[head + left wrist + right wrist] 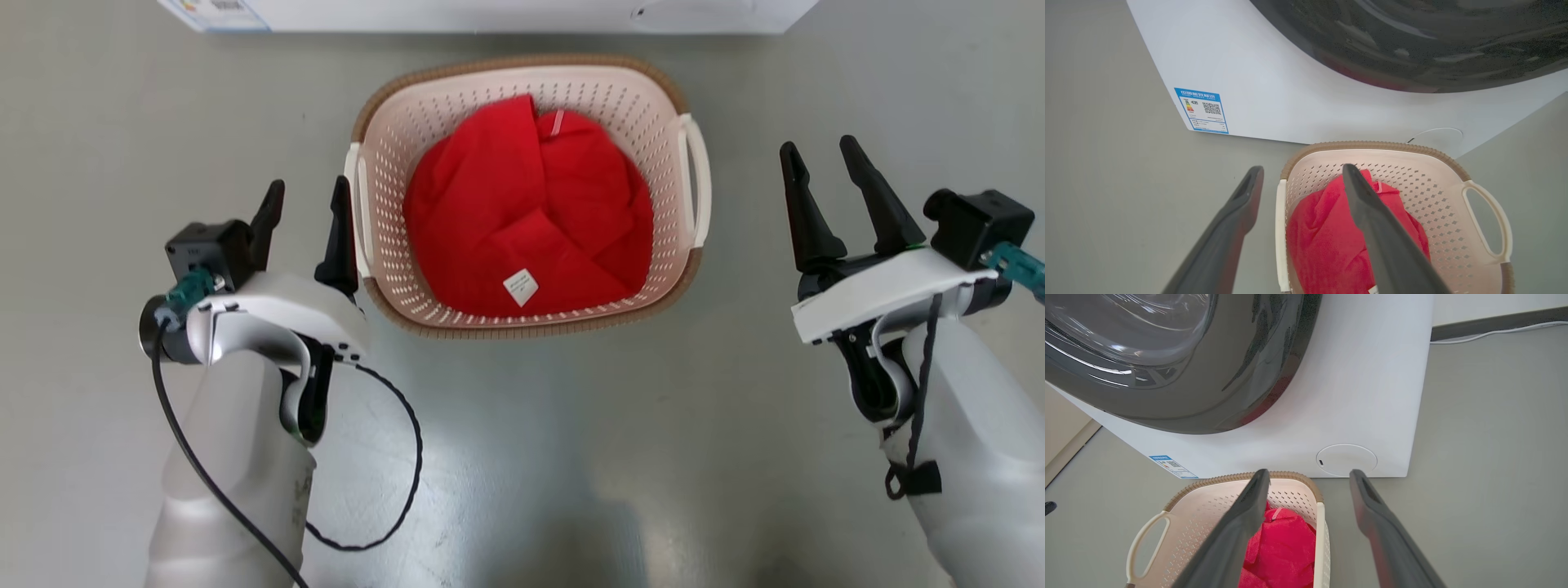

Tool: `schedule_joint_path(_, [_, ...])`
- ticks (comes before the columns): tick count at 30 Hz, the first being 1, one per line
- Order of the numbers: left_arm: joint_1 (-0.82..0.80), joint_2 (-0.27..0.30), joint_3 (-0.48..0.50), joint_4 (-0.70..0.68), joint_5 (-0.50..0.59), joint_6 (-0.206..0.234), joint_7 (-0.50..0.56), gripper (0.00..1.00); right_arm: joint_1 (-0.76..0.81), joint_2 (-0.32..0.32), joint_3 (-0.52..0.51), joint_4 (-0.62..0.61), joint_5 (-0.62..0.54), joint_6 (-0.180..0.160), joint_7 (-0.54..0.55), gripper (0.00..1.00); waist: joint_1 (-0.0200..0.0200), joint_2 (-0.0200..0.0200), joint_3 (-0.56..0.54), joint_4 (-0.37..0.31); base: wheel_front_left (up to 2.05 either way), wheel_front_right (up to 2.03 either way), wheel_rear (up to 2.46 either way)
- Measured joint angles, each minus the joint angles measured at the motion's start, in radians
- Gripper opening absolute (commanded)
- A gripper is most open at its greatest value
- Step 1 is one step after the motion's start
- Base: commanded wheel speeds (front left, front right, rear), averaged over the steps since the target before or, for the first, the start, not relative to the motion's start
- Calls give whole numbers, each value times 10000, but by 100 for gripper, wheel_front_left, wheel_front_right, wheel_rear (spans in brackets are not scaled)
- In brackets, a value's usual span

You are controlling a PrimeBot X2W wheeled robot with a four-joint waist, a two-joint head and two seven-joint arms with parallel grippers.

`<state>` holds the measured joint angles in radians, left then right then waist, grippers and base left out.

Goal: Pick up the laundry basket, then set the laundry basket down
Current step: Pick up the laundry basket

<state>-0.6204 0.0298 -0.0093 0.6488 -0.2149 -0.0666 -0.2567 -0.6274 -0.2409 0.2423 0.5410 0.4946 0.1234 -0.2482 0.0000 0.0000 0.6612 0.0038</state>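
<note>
Laundry basket (392,106) on floor holds red cloth (531,220).

A white washer (1372,396) with a dark door (1167,392) and blue label (1201,110) stands on grey floor (522,457); a red cloth (522,220) lies bunched.

The laundry basket (457,106) sits upper centre on the grey floor (531,457), holding a red cloth (531,220). The left claw (309,184) gapes just beside it; the right claw (818,145) gapes farther off.
</note>
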Motion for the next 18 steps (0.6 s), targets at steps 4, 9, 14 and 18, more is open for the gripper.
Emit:
schedule_joint_path(4, [-512, 0, 94, 723, -67, -96, -2, 100, -445, -86, 351, 585, 90, 0, -10, 100, 0, 0, 364, 94, 0, 0, 0])
schedule_joint_path(9, [-1185, -17, 59, 1411, -96, -146, -2, 100, -1153, -140, 784, 1168, 284, 0, -33, 100, 0, 0, 842, 201, 0, 0, 0])
schedule_joint_path(14, [-1907, -35, 35, 2142, -151, -221, -2, 100, -1782, -163, 1198, 1724, 460, 0, -44, 100, 0, 0, 1338, 280, 0, 0, 0])
schedule_joint_path(18, [-2384, -38, -90, 2750, -249, -226, -2, 100, -2185, -163, 1620, 2165, 635, 0, -46, 100, 0, 0, 1694, 320, 0, 0, 0])
